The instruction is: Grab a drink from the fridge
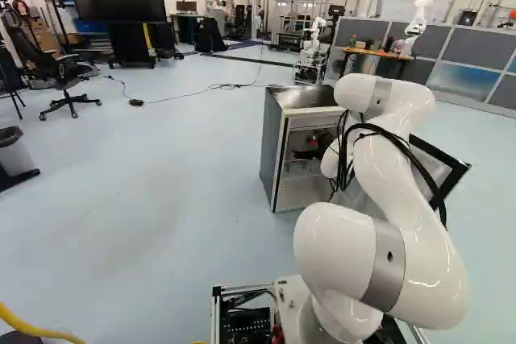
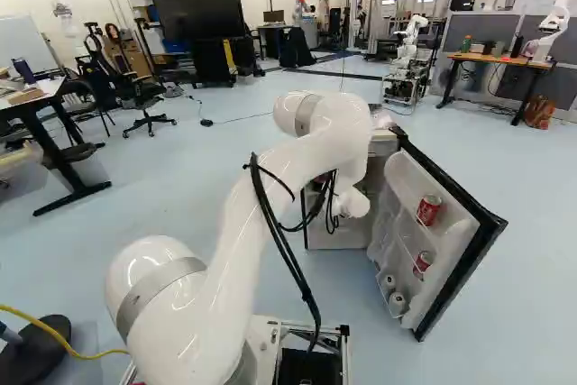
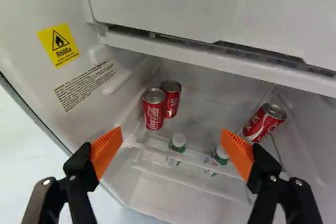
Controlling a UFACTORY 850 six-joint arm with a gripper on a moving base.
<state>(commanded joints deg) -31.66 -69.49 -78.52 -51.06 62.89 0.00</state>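
The white arm (image 2: 239,250), lower left to centre of the right base view, reaches into the open fridge (image 1: 276,138). In the left base view the gripper (image 1: 306,151) is small and partly hidden; the wrist view shows its two fingers spread apart. Ahead of them are three red cans (image 3: 153,111), one partly covered by another, and two white-capped bottles (image 3: 178,144), their lower parts blurred. Only the right base view shows the door's (image 2: 394,191) inner racks, with two more cans (image 2: 428,210). Beyond, upper left, stands one black screen (image 2: 200,11).
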